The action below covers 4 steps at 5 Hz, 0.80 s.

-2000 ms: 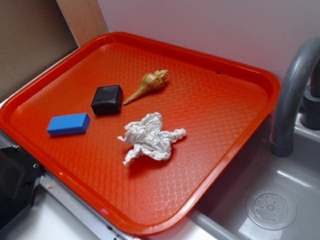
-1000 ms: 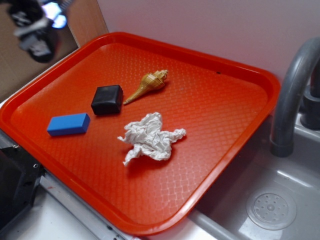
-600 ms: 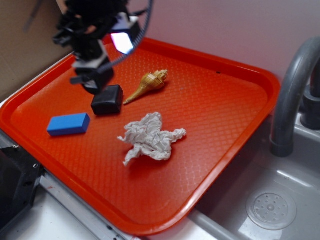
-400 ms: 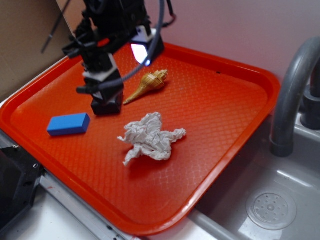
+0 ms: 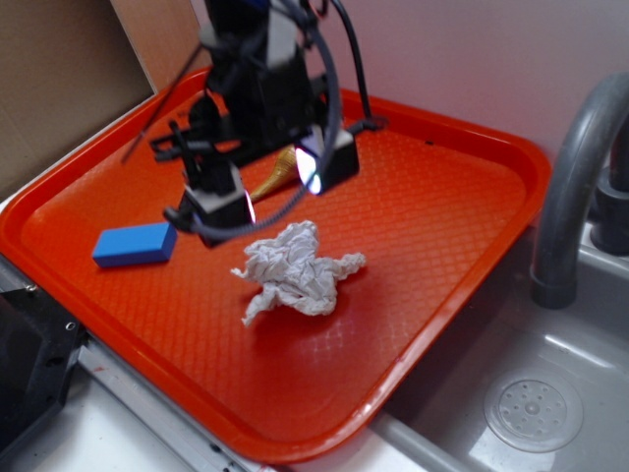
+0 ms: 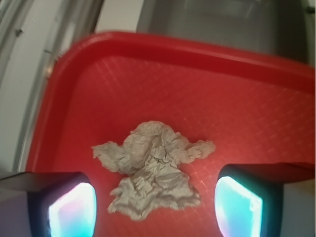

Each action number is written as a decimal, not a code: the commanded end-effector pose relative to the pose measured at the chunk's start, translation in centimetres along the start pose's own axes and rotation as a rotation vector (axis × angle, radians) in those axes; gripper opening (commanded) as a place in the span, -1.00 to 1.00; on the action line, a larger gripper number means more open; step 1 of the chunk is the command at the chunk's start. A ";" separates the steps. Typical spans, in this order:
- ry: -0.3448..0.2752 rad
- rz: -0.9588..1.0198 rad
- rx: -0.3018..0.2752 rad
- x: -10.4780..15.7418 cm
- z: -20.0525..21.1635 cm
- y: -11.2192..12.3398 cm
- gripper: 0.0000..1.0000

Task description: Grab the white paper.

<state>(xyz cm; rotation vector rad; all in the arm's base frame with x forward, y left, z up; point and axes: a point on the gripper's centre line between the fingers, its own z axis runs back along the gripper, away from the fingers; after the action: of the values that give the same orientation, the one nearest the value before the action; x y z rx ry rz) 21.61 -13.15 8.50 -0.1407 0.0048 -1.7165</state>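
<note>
Our gripper (image 5: 224,228) hangs with jaws spread just above the tray (image 5: 432,246), beside the paper (image 5: 298,268), which lies near mid-tray. If we descend off-centre, we may pinch only a thin point, or nudge the wad aside.

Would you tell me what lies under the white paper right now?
The white paper rests directly on the orange tray, whose textured surface shows all around it. Whatever lies beneath the wad itself is covered.
</note>
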 end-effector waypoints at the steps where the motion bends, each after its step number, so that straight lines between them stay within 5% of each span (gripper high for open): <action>1: 0.085 0.014 -0.036 -0.1 -3.8 -1.4 1.00; 3: 0.171 -0.005 -0.082 -1.1 -5.9 -1.6 1.00; 4: 0.198 0.037 -0.081 -1.1 -6.4 -1.8 -0.15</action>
<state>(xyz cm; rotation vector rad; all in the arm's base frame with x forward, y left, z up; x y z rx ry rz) 21.46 -12.34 2.16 -0.0263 0.2035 -1.6789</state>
